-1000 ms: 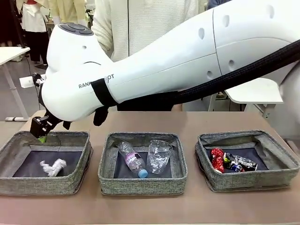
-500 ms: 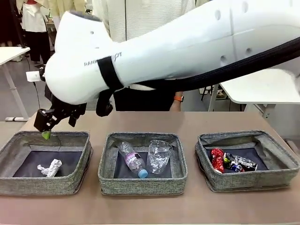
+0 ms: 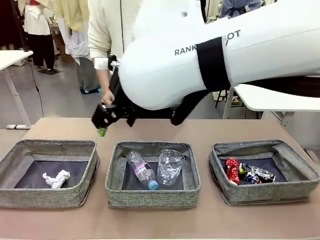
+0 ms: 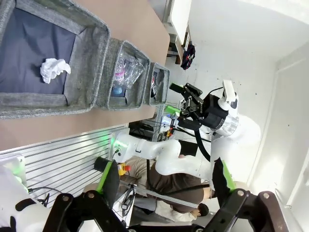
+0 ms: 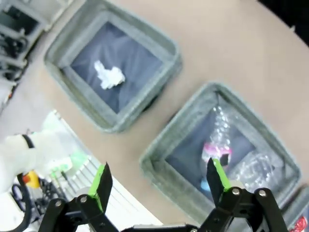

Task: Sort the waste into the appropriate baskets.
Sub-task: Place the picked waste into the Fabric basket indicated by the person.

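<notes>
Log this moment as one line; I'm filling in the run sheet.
paper ball: left basket | bottle, cup: middle | cans: right | right claw: open, empty | left claw: open

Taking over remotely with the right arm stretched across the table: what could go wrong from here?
1. The right tool hangs open and empty, high behind the gap between the left and middle baskets; swinging back too low, it might snag a soft rear wall.
2. A person's hand is close to that tool, so contact is possible.
3. The plastic cup leans on the bottle; a nudged basket could shift both.
</notes>
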You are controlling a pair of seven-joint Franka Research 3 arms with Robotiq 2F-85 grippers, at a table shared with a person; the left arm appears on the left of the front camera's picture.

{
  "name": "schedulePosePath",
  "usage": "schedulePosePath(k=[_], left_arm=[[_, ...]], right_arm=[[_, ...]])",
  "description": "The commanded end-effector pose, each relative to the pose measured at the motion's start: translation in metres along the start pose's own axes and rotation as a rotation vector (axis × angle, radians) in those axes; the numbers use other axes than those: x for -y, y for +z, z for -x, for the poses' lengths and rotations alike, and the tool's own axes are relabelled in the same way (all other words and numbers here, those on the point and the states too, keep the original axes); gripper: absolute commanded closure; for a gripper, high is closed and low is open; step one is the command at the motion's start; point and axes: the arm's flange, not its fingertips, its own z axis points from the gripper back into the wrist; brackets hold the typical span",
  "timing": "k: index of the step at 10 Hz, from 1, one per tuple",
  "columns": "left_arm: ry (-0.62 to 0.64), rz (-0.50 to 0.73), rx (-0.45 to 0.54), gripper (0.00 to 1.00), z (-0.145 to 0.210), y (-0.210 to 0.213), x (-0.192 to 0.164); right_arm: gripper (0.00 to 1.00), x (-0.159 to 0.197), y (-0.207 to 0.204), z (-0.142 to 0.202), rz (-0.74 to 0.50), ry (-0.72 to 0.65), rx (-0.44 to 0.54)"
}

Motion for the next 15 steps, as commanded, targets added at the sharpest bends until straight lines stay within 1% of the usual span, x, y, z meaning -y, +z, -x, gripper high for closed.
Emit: schedulePosePath(k=[1,2,3,4,5,6,7,8,9,10,11,12,13,14,15], left_arm=[[-0.002,0.012,0.0,0.0,0.002,-0.001,0.0],[-0.002,0.012,0.0,0.0,0.002,-0.001,0.0],[0.0,0.001,0.0,0.0,0.0,0.0,0.0],[-0.071,-0.028,-0.076,0.0,0.009,-0.019,0.004],[-0.126,-0.005,-0.184,0.0,0.014,-0.046,0.003],[-0.148,0.026,-0.289,0.0,0.02,-0.069,-0.002],[-0.175,0.059,-0.36,0.0,0.028,-0.089,-0.009],[-0.188,0.089,-0.426,0.0,0.034,-0.106,-0.016],[-0.173,0.114,-0.522,0.0,0.041,-0.119,-0.026],[-0.178,0.074,-0.576,0.0,0.046,-0.129,-0.033],[-0.18,0.049,-0.619,0.0,0.051,-0.135,-0.036],[-0.178,0.042,-0.65,0.0,0.046,-0.136,-0.034],[-0.161,0.03,-0.687,0.0,0.03,-0.136,-0.026],[-0.153,0.035,-0.718,0.0,0.015,-0.135,-0.018],[-0.137,0.049,-0.716,0.0,0.009,-0.132,-0.017]], right_arm=[[0.0,-0.014,-0.024,-0.036,-0.032,0.085,-0.028],[0.0,-0.014,-0.024,-0.036,-0.032,0.085,-0.028],[0.0,-0.008,-0.013,-0.012,-0.015,0.032,-0.012],[0.0,0.009,-0.005,-0.005,-0.087,0.0,0.053],[0.0,0.033,0.007,0.009,-0.139,-0.094,0.071],[0.0,0.053,0.022,0.027,-0.188,-0.213,0.119],[0.0,0.069,0.038,0.053,-0.258,-0.296,0.169],[0.0,0.084,0.049,0.083,-0.33,-0.322,0.198],[0.0,0.106,0.054,0.115,-0.457,-0.321,0.237],[0.0,0.129,0.054,0.14,-0.568,-0.307,0.264],[0.0,0.154,0.052,0.161,-0.659,-0.347,0.299],[0.0,0.174,0.046,0.178,-0.713,-0.39,0.314],[0.0,0.184,0.038,0.199,-0.777,-0.419,0.34],[0.0,0.188,0.034,0.213,-0.8,-0.422,0.354],[0.0,0.198,0.033,0.239,-0.828,-0.529,0.402]])
